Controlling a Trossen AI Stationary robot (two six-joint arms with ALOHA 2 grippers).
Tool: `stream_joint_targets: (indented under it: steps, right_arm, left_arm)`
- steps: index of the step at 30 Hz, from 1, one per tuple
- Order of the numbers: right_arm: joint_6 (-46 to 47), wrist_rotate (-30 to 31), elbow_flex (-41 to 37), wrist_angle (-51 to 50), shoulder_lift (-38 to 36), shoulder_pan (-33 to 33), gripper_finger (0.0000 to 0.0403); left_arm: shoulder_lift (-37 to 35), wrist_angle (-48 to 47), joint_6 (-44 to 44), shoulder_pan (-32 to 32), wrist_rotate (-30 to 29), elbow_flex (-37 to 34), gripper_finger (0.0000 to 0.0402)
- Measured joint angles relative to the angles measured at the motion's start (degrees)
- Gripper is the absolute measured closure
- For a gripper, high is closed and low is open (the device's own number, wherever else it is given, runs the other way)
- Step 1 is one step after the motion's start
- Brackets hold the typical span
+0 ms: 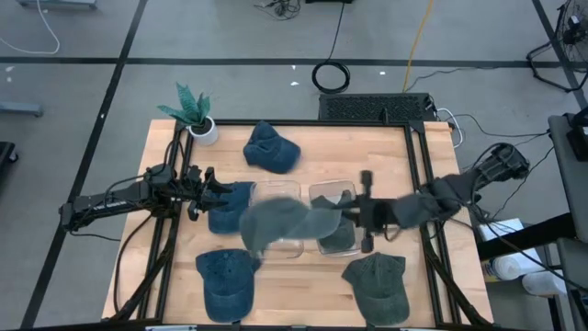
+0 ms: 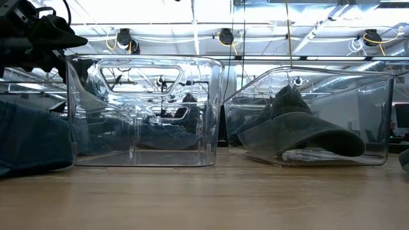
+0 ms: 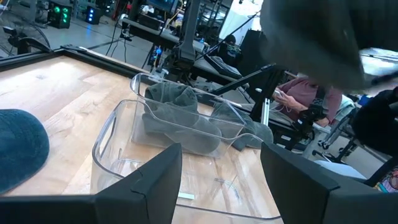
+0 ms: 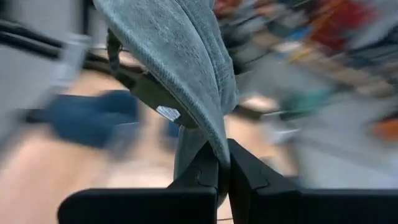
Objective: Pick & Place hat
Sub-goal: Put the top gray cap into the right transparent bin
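A grey-blue hat (image 1: 278,221), blurred, hangs in the air over the left clear bin (image 1: 292,246); it also shows in the right wrist view as hat (image 4: 180,56). My right gripper (image 1: 349,213) reaches in from the table's right and is shut on it. The right clear bin (image 2: 377,115) holds a dark grey hat (image 2: 300,128), which rests on the bin's floor. My left gripper (image 1: 214,190) is open and touches nothing. It hovers beside the left bin (image 3: 124,137), over a blue hat (image 1: 230,210). My right gripper pinches the grey-blue hat between its two fingers at a narrow edge of the cloth (image 4: 217,144); which part of the hat that is cannot be told. The fingers come in level from the table's right side. The hat is lifted clear and spreads out beyond the fingertips, above the left bin.
Other hats lie on the wooden table: blue hat (image 1: 271,147) near the far edge, blue hat (image 1: 225,280) and green hat (image 1: 378,285) near the near edge. A potted plant (image 1: 193,110) stands at the far left corner. A person (image 3: 305,93) sits beyond the table.
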Motion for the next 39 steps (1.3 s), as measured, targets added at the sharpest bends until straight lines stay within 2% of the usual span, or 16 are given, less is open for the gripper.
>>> stream_joint_targets:
  steps: [2, 4, 12, 17, 20, 26, 32, 39]
  right_arm:
    - [5.03, -8.77, 0.07, -1.92, 0.05, -2.72, 0.0403]
    - [9.69, -12.05, 2.06, -8.03, 0.16, -4.29, 0.0403]
    - [26.95, -12.02, 18.89, -39.43, 2.29, -6.44, 0.0403]
    - [34.04, -12.14, 28.99, -56.35, 4.68, -6.37, 0.0403]
    - [37.13, -11.88, 32.79, -63.07, 5.93, -6.41, 0.0403]
    - [37.04, -9.19, 32.54, -67.07, 6.46, -6.41, 0.0403]
    - [32.18, -11.22, 30.42, -67.07, 9.37, -6.79, 0.0403]
    - [27.26, -10.61, 29.09, -67.02, 13.93, -7.92, 0.0403]
  left_arm:
    - [0.01, -0.02, 0.01, 0.0, -0.01, 0.0, 0.0174]
    - [0.01, -0.02, 0.01, 0.0, -0.01, 0.0, 0.0174]
    - [0.0, -0.02, 0.01, -0.01, -0.01, 0.0, 0.0174]
    - [0.01, -0.02, -0.01, 0.0, -0.01, 0.0, 0.0174]
    - [-0.01, -0.02, 0.01, -0.02, -0.01, 0.0, 0.0174]
    - [0.0, -0.02, 0.01, 0.01, -0.01, 0.0, 0.0174]
    - [-0.01, -0.02, 0.01, -0.01, -0.01, 0.0, 0.0174]
    - [-0.01, -0.02, 0.01, 0.01, -0.01, 0.0, 0.0174]
